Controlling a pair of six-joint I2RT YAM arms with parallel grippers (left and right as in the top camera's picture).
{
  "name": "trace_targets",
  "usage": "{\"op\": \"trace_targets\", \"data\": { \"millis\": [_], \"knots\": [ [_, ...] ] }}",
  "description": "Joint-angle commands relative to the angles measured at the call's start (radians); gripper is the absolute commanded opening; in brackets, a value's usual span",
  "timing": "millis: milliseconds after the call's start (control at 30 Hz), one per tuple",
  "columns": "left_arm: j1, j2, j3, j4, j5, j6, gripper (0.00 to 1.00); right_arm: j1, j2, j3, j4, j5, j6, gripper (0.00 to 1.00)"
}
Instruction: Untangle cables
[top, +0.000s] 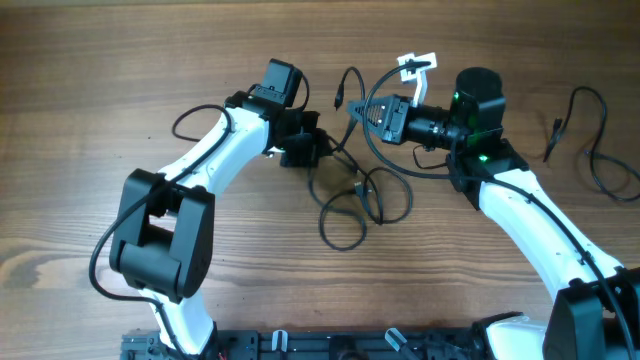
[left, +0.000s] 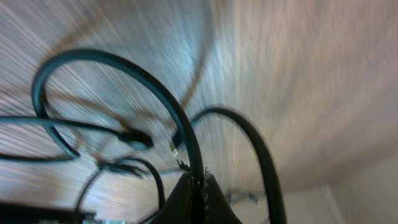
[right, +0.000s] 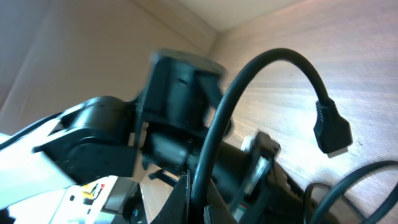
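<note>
Left gripper is clenched on a strand of the cables. Its wrist view shows the cord rising out of the pinched fingertips in a tight arch. The tangle lies on the wooden table, between and just below the two grippers, with loops crossing one another. Right gripper, near the left one, is likewise clamped on a cord, which arcs up from its grip to a free plug. The gripper's white camera mount sits just behind it. A separate cord lies well apart at far right, touched by neither gripper. Risks, as I judge them: the two grips sit close together, and I cannot tell whether they hold the same strand or interlocked ones, so pulling apart could cinch a crossing into a knot. Thin cord may slip through the pads under tension. The hanging plug could snag a loop. The fingers may collide.
</note>
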Motion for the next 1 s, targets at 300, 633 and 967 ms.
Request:
{"op": "trace_targets", "data": {
  "millis": [300, 633, 967],
  "knots": [
    [0.146, -0.005, 0.007, -0.075, -0.011, 0.292, 0.04, -0.04, -0.027, 0.016, 0.031, -0.106, 0.001, 0.05],
    [0.337, -0.005, 0.007, -0.03, 0.161, 0.51, 0.04, -0.116, -0.14, 0.017, -0.083, -0.204, -0.029, 0.05],
    [0.459, -0.004, 0.007, -0.03, 0.16, 0.531, 0.04, -0.122, -0.157, 0.013, -0.153, -0.547, -0.165, 0.05]
  ]
}}
